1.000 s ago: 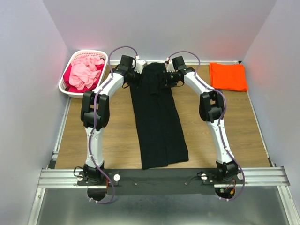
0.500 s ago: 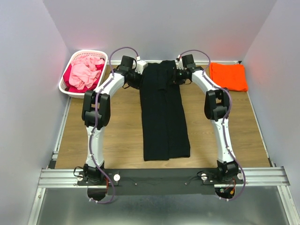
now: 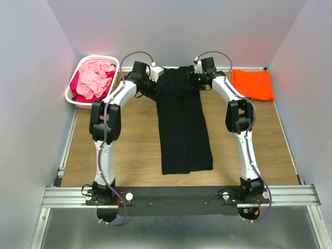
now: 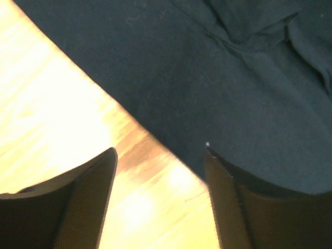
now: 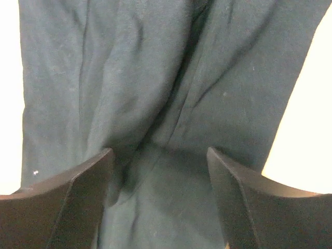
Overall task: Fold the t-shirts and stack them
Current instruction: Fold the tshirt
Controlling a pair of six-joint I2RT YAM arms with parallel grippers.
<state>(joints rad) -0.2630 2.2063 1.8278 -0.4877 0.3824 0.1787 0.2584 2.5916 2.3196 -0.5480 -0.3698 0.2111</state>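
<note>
The black t-shirt [image 3: 184, 122] lies as a long narrow strip down the middle of the table, from the back wall toward the arm bases. The orange t-shirt [image 3: 252, 84] lies folded flat at the back right. My left gripper [image 3: 155, 83] is at the strip's far left corner; in the left wrist view it [image 4: 161, 155] stands open over the wood at the black cloth's [image 4: 223, 88] edge, holding nothing. My right gripper [image 3: 191, 80] is at the far right corner; in the right wrist view it [image 5: 160, 155] is open just above the black cloth [image 5: 155, 93].
A white lattice basket [image 3: 70, 92] with pink and red clothes stands at the back left. Walls close in the table on three sides. A metal rail [image 3: 176, 194] carries the arm bases at the near edge.
Both grippers opened and let go of the black t-shirt's far end. The strip has slid toward the back and right and now lies flat.
</note>
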